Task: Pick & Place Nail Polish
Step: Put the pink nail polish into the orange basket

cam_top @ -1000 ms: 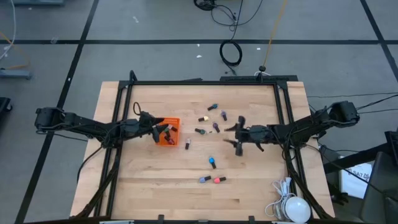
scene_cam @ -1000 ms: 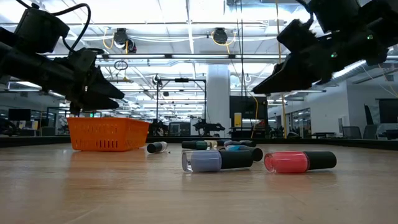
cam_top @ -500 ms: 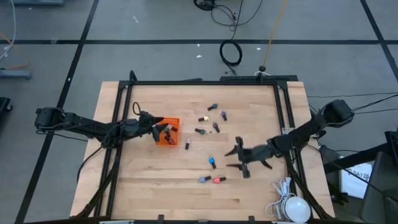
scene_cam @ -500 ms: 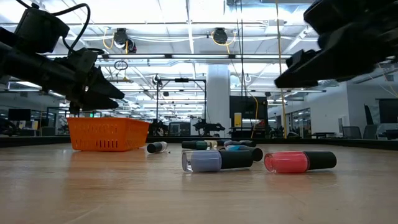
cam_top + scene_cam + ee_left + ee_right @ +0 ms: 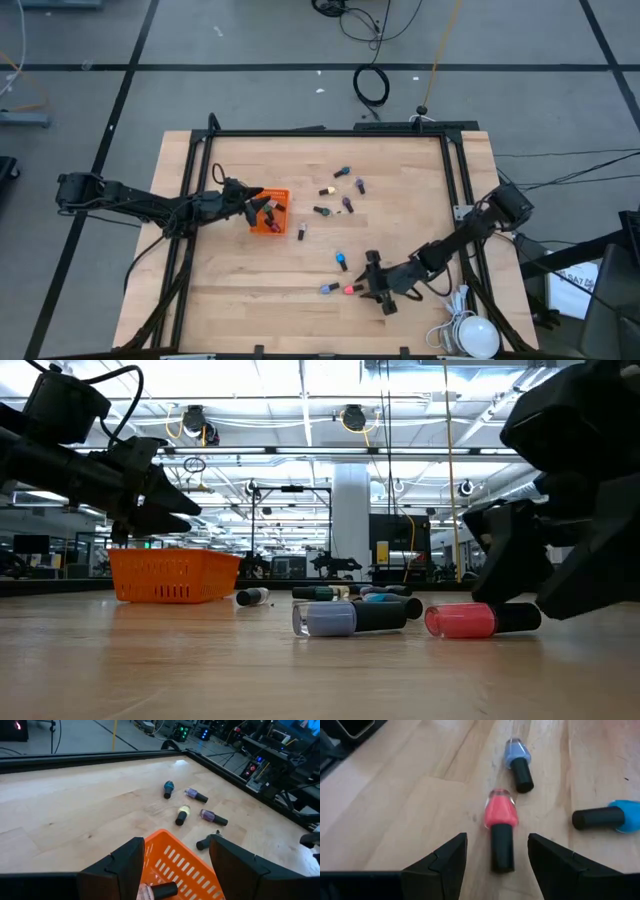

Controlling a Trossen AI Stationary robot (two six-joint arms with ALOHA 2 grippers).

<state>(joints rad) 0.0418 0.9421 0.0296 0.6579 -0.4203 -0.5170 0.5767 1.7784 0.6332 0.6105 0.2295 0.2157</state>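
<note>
The red nail polish bottle (image 5: 351, 289) lies on its side in the lower middle of the high view, just right of the lavender-blue bottle (image 5: 328, 289), with a bright blue bottle (image 5: 341, 261) a little above them. Since the earlier frames the right gripper (image 5: 379, 285) has swung from mid-table down to the red bottle; its fingers are spread, one on each side of the bottle's dark cap (image 5: 501, 848), not touching it. The left gripper (image 5: 258, 209) has stayed over the orange basket (image 5: 273, 225) at left centre, fingers apart and holding nothing. Bottles inside the basket are partly hidden by that gripper, so their count cannot be told. More bottles (image 5: 343, 172) are scattered above centre. Bare table (image 5: 250, 300) lies to the lower left.
</note>
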